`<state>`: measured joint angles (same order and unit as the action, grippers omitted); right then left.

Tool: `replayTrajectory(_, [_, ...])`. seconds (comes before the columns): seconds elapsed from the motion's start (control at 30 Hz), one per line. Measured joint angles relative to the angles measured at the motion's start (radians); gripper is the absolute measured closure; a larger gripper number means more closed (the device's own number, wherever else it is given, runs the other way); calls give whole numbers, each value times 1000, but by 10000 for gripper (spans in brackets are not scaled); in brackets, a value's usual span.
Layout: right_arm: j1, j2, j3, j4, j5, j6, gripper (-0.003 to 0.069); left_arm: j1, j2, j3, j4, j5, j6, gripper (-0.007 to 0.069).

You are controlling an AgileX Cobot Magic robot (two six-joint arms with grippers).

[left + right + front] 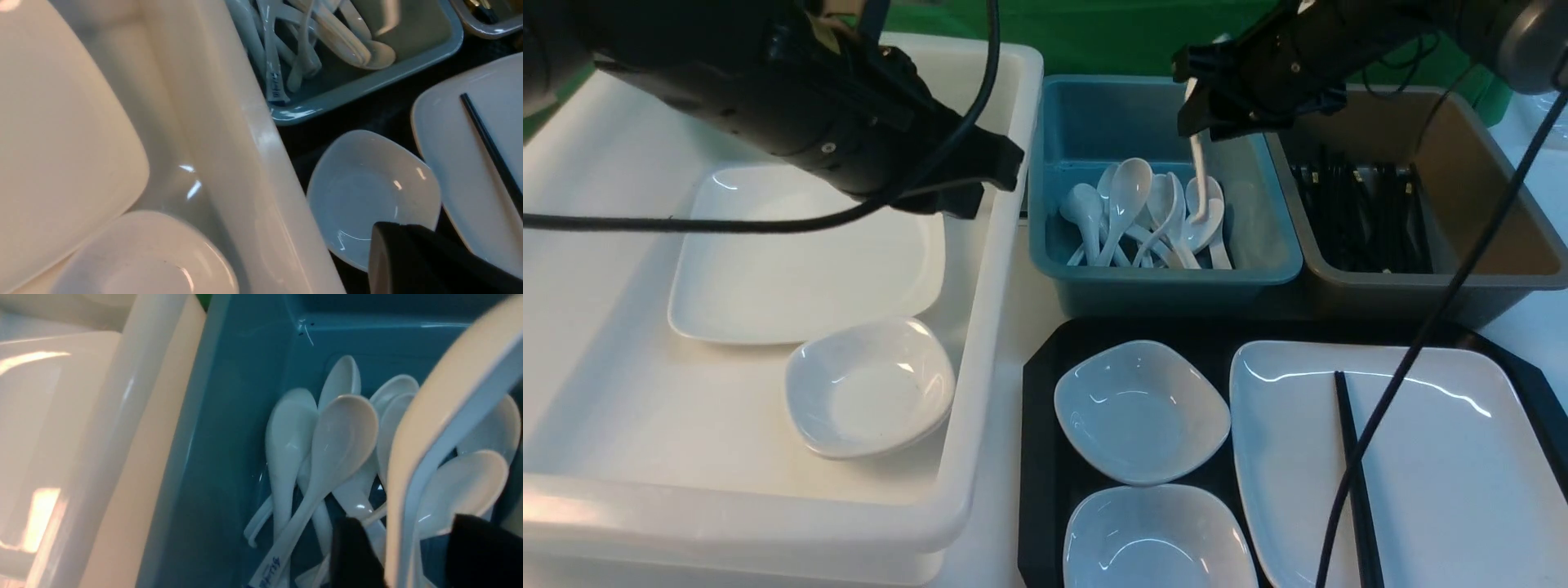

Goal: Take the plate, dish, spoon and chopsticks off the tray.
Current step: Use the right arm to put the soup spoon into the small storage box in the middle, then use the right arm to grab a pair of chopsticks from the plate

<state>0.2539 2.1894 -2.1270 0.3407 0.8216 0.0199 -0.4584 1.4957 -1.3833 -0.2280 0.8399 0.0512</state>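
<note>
Over blue tub (1160,290), 12 o'clock of tray (1039,408) | right gripper (1205,114) is spread wider than handle of spoon (1199,175), for release among other spoons (1131,216) | left gripper (988,175) is closed, empty.

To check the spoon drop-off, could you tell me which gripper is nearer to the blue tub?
The right gripper: it hangs over the blue tub, jaws apart around an upright spoon. The left gripper is over the neighbouring white tub, off the blue one's left side.
</note>
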Motion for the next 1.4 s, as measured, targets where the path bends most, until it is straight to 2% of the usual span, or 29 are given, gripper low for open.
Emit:
replayTrajectory(0.1, [0, -7, -2, -3, 32, -20, 111, 0, 0, 0, -54, 2, 35, 603])
replayTrajectory(0.17, [0, -26, -2, -11, 89, -42, 95, 0, 0, 0, -72, 3, 51, 603])
replayTrajectory(0.2, [0, -47, -2, -26, 137, -68, 109, 0, 0, 0, -78, 6, 58, 603])
replayTrajectory(0.27, [0, -80, -2, -48, 224, -97, 165, -2, 0, 0, -79, 12, 60, 603])
replayTrajectory(0.33, [0, -132, 1, -82, 328, -118, 315, -12, 0, 0, -73, 15, 74, 603])
replayTrajectory(0.37, [0, -186, 19, -102, 342, -121, 429, -26, 0, 0, -71, 16, 87, 603])
replayTrajectory(0.43, [0, -276, 80, -118, 343, -113, 561, -59, 0, 0, -68, 30, 105, 603])
replayTrajectory(0.5, [0, -376, 183, -124, 343, -99, 590, -96, 0, 0, -64, 61, 111, 603])
replayTrajectory(0.6, [0, -489, 357, -137, 342, -87, 558, -165, 0, 0, -52, 104, 113, 603])
replayTrajectory(0.7, [0, -638, 616, -172, 323, -57, 428, -243, 1, 0, -33, 120, 113, 603])
replayTrajectory(0.8, [0, -736, 868, -197, 196, -10, 305, -292, 7, 0, -23, 109, 107, 603])
replayTrajectory(0.87, [0, -766, 983, -202, 111, 2, 258, -314, 13, 0, -18, 99, 105, 603])
replayTrajectory(0.9, [0, -778, 1106, -205, 4, 25, 218, -330, 23, 0, -17, 81, 103, 603])
replayTrajectory(1.07, [0, -731, 1278, -208, -185, 54, 189, -342, 61, 3, -12, 43, 103, 603])
replayTrajectory(1.4, [0, -571, 1296, -204, -245, 68, 189, -353, 143, 48, -23, 33, 129, 603])
